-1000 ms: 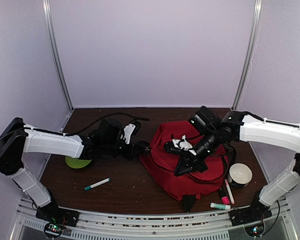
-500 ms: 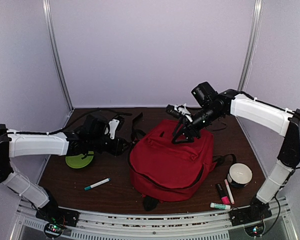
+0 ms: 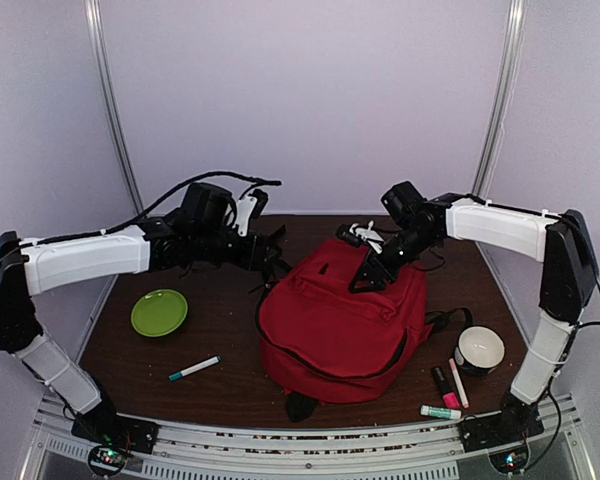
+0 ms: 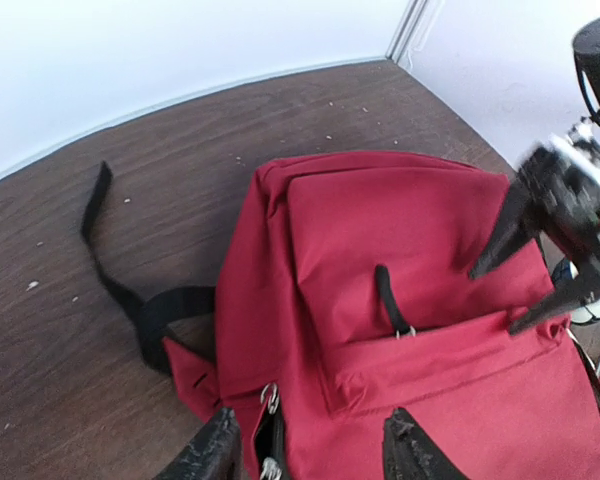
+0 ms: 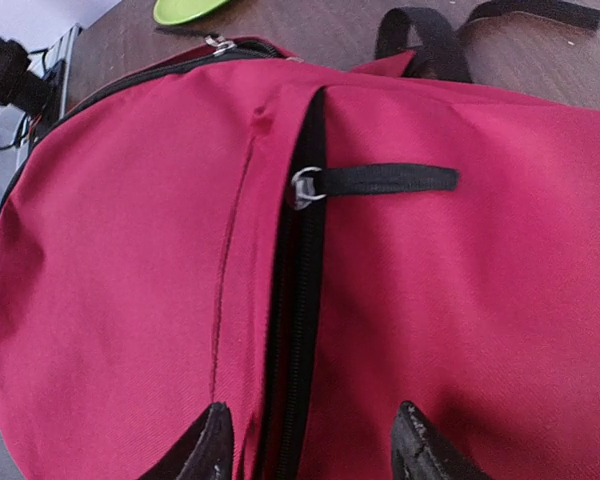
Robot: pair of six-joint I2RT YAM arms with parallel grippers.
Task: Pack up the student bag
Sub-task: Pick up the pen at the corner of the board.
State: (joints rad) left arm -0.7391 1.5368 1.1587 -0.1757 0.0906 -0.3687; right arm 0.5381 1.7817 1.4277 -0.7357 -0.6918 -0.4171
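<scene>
Top external view: the red backpack (image 3: 340, 325) lies flat on the brown table (image 3: 230, 330), front pocket up. Left gripper (image 3: 272, 255) hovers off its upper-left corner, jaws apart, gripping nothing. Right gripper (image 3: 365, 272) hangs over its top edge, jaws spread too, empty. Green plate (image 3: 159, 312) sits well left of the backpack.

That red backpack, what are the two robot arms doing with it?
Two robot arms are set to pack the red backpack, which lies between them. The left hand hovers open at its far-left corner and the right hand hovers open over its top; neither holds anything. A green plate, a marker, a white bowl and some pens lie around it, not yet packed.
</scene>
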